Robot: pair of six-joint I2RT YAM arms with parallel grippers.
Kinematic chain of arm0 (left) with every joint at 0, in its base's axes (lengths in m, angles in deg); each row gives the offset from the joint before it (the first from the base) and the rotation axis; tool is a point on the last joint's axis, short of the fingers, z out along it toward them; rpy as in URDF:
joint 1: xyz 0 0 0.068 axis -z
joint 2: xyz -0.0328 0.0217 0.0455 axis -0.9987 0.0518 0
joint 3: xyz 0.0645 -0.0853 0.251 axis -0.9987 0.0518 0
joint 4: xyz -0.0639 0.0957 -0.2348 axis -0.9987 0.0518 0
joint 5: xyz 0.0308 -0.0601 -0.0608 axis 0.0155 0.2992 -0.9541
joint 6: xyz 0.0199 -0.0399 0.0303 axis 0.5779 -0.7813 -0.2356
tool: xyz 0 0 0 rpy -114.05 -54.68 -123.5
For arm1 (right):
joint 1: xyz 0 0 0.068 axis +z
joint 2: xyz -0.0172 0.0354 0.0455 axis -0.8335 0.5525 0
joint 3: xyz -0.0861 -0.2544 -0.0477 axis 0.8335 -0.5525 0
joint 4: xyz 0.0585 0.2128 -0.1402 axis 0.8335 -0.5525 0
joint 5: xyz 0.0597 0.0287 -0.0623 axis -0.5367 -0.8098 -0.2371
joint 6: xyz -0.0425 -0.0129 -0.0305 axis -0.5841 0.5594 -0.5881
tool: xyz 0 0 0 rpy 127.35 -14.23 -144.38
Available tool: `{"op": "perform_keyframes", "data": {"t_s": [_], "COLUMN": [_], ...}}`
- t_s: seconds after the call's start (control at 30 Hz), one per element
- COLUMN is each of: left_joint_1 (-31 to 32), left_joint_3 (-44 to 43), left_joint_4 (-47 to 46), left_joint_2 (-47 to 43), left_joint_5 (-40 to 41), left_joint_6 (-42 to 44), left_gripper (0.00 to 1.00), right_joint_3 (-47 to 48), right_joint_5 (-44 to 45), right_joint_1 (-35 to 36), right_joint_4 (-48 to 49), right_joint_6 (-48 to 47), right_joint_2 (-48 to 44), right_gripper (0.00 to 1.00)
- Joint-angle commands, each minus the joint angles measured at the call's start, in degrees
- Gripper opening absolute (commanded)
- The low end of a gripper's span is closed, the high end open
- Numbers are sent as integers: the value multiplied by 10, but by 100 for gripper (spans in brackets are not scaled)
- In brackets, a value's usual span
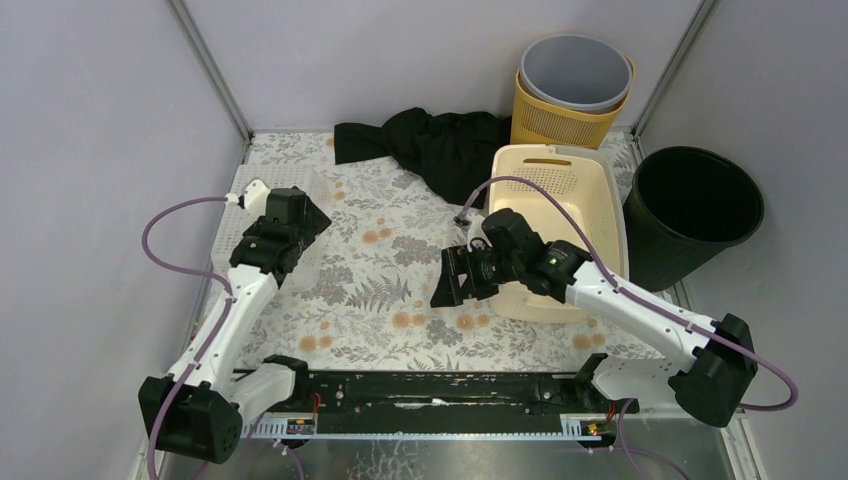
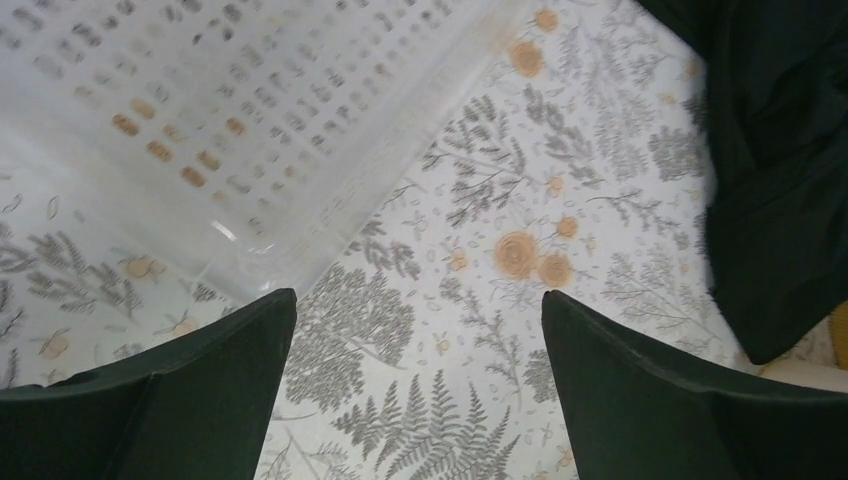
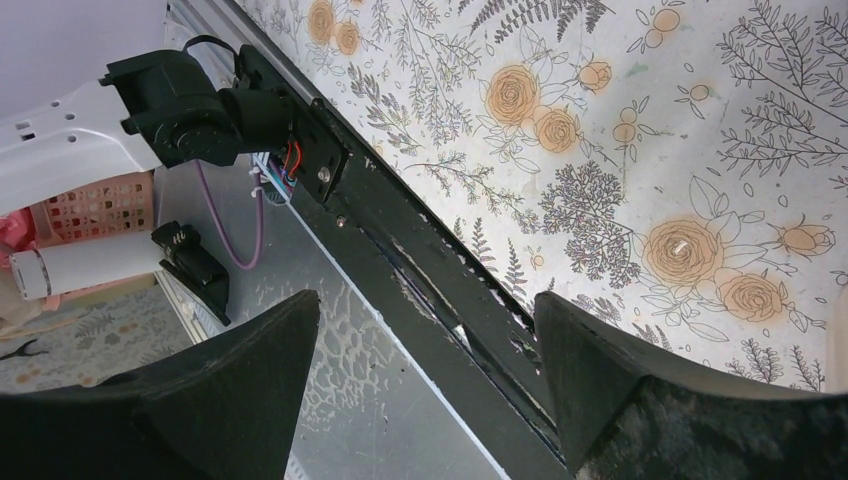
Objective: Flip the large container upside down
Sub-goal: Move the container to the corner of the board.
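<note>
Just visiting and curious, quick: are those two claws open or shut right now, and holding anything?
Left gripper: open, holding nothing.
Right gripper: open, holding nothing.

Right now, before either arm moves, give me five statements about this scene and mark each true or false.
1. The cream basket stands with its opening facing up. True.
2. The left gripper is clamped on the black cloth. False: it is open and holds nothing, beside the clear perforated container.
3. The grey bin sits nested inside the yellow basket. True.
4. The black bin stands between the two arms. False: it stands at the far right, beyond the cream basket.
5. The right gripper grips the cream basket's rim. False: it is open, with nothing between its fingers.
</note>
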Motion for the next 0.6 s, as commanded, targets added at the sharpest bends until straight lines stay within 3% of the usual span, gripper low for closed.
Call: {"op": "perform_keyframes", "data": {"t_s": [0.0, 0.23, 0.57], "left_joint_1": [-4, -42, -81], "left_joint_3": [29, 84, 81], "left_joint_4": [47, 26, 20], "left_joint_2": [-19, -72, -61], "left_joint_5": [35, 34, 57], "left_joint_6": [-34, -72, -73], "left_gripper": [100, 100, 85], "right_joint_3": [12, 9, 1], "right_joint_5": [-14, -9, -8], "right_joint_1": [7, 12, 12], "right_joint_4": [24, 18, 19], "right_joint_6": [6, 8, 7], "right_joint_2": [7, 6, 12], "right_gripper": [85, 84, 83]}}
